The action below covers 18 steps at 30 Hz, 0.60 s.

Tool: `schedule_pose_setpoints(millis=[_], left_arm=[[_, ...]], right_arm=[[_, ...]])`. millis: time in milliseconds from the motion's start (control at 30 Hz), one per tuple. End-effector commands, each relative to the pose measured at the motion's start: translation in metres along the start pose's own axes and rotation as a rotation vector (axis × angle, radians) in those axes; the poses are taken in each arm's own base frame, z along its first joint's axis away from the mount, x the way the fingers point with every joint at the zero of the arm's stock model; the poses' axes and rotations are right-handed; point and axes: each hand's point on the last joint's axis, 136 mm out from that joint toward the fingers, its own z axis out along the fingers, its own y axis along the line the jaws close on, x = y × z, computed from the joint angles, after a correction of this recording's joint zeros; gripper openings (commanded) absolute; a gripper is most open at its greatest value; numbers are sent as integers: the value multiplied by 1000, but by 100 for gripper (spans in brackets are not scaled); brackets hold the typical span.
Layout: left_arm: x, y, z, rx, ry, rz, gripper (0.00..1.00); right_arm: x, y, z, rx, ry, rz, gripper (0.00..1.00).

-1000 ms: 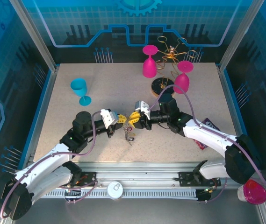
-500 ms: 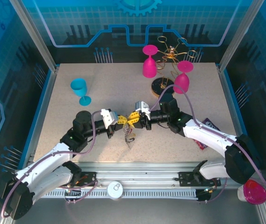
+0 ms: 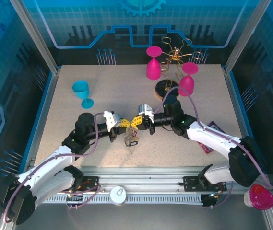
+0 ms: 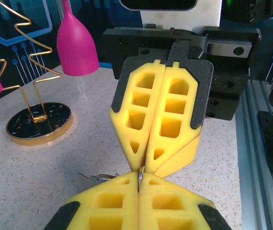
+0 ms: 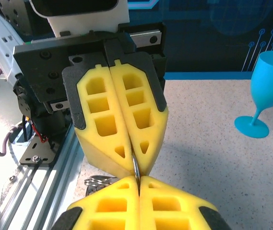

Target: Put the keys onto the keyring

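Above the middle of the table (image 3: 107,91), the left gripper (image 3: 125,123) and right gripper (image 3: 136,120) stood tip to tip, both pressed shut on the thin keyring (image 5: 135,167); keys (image 3: 131,139) dangled bunched beneath; threading seemed underway; how many were on, I could not tell.

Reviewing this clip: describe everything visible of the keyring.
The keyring is thin grey metal wire. A short stretch shows pinched where the shut yellow fingertips of the left hand and right hand meet, tip to tip. From above, the rest hangs below them as a small dark loop with keys bunched on it, over the near middle of the table. Whether it touches the table cannot be told.
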Motion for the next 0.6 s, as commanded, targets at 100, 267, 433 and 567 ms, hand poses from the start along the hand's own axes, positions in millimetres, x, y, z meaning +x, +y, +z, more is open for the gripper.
schedule_pose_setpoints(millis=[100,267,433,567], left_arm=[[9,12,1,-26,164,47,6],[17,11,1,-5,242,60,13],[22,9,1,21,295,79,7],[21,6,0,45,311,87,1]], right_arm=[[-3,8,0,-32,109,-59,0],[-1,10,4,-46,187,-81,0],[-6,10,7,-61,235,-102,0],[-14,10,11,-83,250,-116,0]])
